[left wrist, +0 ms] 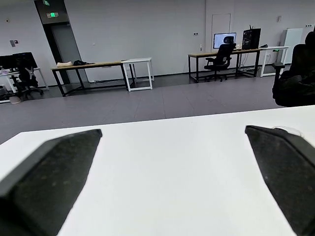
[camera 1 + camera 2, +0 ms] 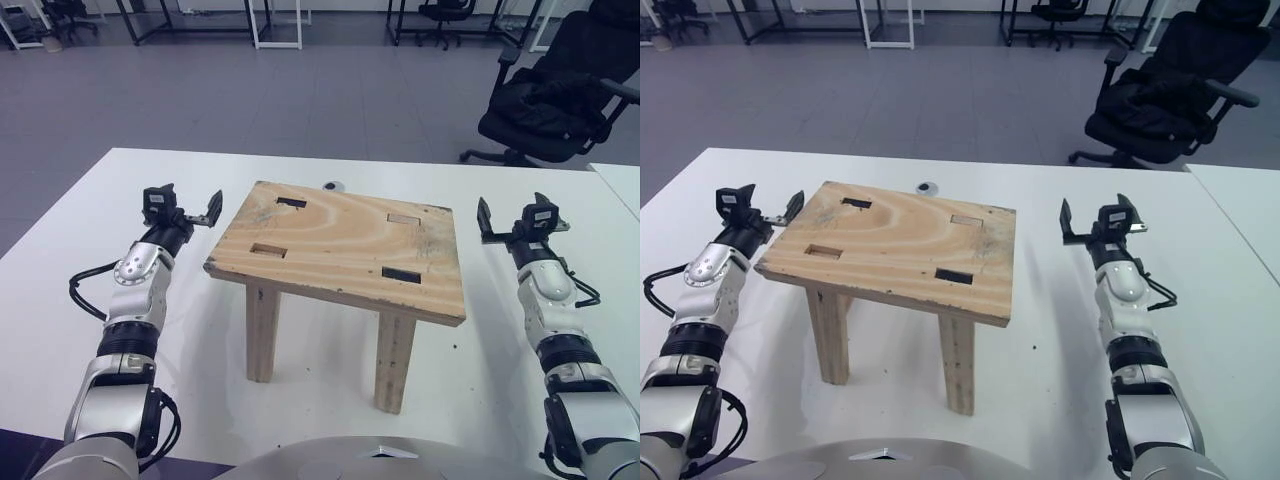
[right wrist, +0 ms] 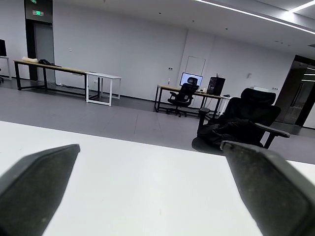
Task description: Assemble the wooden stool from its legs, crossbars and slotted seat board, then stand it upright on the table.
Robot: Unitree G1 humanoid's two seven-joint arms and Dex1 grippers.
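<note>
Jaws spread both sides; one stool upright, four slots.

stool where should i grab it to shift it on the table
Probably by the seat board, one tool on each side edge: it overhangs the legs, and the open left tool and right tool already flank it.

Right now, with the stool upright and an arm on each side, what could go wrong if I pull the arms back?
1. The left arm holds its open jaws close beside the far left corner of the seat; a swing inward could shove or tip the stool.
2. Two slots in the seat look dark and unfilled, so those joints may be loose and a knock could shift them.
</note>
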